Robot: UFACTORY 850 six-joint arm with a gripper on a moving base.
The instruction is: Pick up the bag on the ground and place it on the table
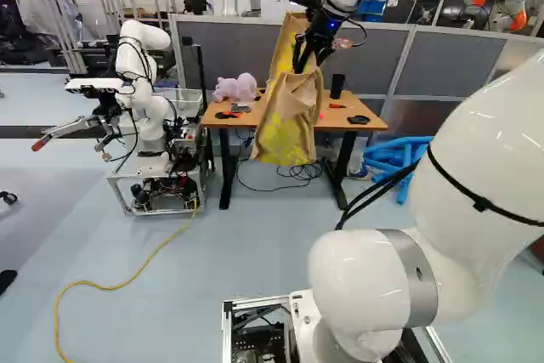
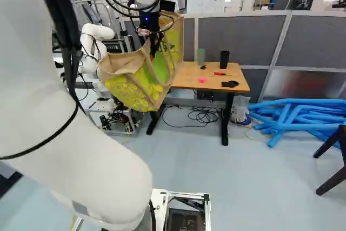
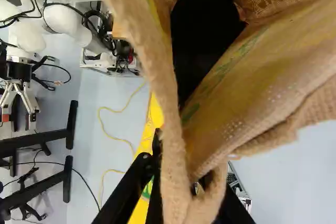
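So the bag [image 2: 130,87] is up in the air, hanging off the arm between the base and the surface [image 2: 189,77]; the gripper [image 3: 191,187] is clamped on a strip of its fabric near the mouth, looks like a handle, one finger on each side; my guess is that's on purpose, since a grab up top lets the rest dangle under the wrist; it does hang tilted though, with the mouth spread open.

As for containers, the wrist view looks at the bag's opening but it's just dark in there, so I can't tell if anything's inside; the black cup [image 2: 224,59] stands upright near the back of the surface with a greenish cup [image 2: 200,57] beside it, contents not visible in either; the pink plush toy [image 1: 235,87] sits over at the other end.

I'd say the lift is done and the placing isn't; next I'd keep the bottom above the surface's edge, go forward, then lower slowly; main worry is that loose fabric snagging the edge or sweeping the cups over.
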